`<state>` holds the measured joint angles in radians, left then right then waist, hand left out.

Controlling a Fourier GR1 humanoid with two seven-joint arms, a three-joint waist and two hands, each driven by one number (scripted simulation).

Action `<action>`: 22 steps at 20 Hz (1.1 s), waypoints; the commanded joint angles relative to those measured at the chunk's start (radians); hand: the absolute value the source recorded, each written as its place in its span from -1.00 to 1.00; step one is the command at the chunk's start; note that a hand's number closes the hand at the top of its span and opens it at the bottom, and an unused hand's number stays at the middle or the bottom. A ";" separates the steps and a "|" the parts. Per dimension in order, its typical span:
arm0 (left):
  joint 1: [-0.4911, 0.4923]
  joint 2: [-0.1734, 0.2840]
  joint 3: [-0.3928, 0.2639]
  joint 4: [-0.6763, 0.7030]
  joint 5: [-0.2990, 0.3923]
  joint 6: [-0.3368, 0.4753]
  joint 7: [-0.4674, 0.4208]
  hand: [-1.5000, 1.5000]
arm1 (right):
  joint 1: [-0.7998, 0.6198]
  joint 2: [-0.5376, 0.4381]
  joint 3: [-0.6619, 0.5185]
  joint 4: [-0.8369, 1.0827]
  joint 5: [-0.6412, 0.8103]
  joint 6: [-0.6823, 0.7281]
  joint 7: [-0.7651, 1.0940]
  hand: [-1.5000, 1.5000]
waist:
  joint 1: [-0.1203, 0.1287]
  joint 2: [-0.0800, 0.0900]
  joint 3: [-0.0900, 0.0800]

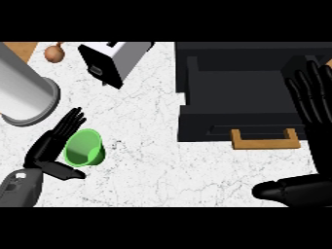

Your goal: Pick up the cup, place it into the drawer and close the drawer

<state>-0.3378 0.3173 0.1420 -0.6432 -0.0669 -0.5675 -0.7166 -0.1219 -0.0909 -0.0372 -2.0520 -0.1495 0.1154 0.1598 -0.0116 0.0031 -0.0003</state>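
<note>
A green cup [84, 147] stands upright on the white marble counter at the lower left, its mouth facing up toward me. My left hand [51, 146] sits just left of it with straight fingers along the cup's side and the thumb below it, not curled round it. The dark drawer [240, 92] stands pulled out at the upper right, its inside bare, with a wooden handle [265, 139] on its front. My right hand [325, 121] rests open at the right edge, fingers up, beside the drawer's front corner.
A large grey cylinder [17, 90] stands at the left edge. A white and black toaster [113, 57] sits at the top middle, with a small brown object [54, 52] to its left. Bare marble [168, 170] stretches between cup and drawer.
</note>
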 commanded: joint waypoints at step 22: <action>-0.132 -0.045 -0.071 0.281 -0.007 -0.109 -0.223 -1.00 | 0.014 0.021 0.019 -0.001 0.014 -0.003 -0.015 -1.00 | -0.005 0.003 -0.002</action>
<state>-0.4469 0.2888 0.0741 -0.3884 -0.0844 -0.5309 -0.8480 -0.1006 -0.0799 -0.0237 -2.0709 -0.1494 0.1223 0.1524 -0.0199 0.0064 -0.0026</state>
